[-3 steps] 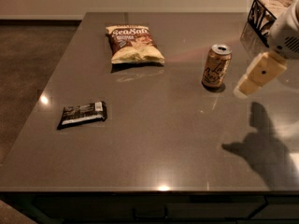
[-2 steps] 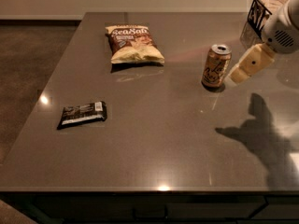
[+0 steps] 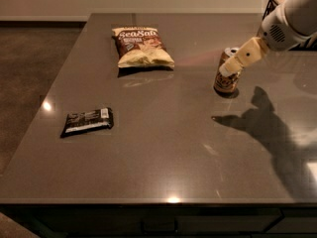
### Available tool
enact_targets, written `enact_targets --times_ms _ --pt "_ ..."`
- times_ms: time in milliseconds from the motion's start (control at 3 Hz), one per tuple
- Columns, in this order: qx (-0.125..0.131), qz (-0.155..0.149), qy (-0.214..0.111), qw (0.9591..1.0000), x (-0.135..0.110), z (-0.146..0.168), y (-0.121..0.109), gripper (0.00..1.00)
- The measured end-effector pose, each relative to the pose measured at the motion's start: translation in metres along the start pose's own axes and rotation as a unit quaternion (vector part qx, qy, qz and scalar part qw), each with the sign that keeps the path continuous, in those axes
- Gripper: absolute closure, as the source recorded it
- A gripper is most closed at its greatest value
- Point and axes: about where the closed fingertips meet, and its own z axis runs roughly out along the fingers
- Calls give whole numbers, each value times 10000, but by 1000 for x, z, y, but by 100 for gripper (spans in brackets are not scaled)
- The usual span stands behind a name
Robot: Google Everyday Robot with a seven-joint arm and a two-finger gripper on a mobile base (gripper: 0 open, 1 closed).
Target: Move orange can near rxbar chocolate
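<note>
The orange can [image 3: 226, 80] stands upright on the dark grey table [image 3: 163, 148], right of the middle. My gripper [image 3: 231, 68] comes in from the upper right on a white arm and is right at the can's upper part, overlapping its silver top. The rxbar chocolate [image 3: 87, 121], a flat black bar with white text, lies far off at the left side of the table, well apart from the can.
A brown-and-cream "Sea Salt" chip bag [image 3: 142, 46] lies at the back centre. A dark wire-like object [image 3: 273, 4] stands at the back right corner behind the arm. The arm's shadow falls on the table's right side.
My gripper has moved left and toward the back, from beside the can on its right to right against its upper part. The can, bar and bag have not moved.
</note>
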Motion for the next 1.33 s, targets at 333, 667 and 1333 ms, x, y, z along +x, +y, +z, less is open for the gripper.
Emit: enact_targets --times_ms 333,667,1333 --pt "-122 204 -136 9996 -6 25 -5 0" --pt "-189 340 -194 9991 -5 44 -11 0" --pt "-364 368 -326 9981 -12 57 -9 40"
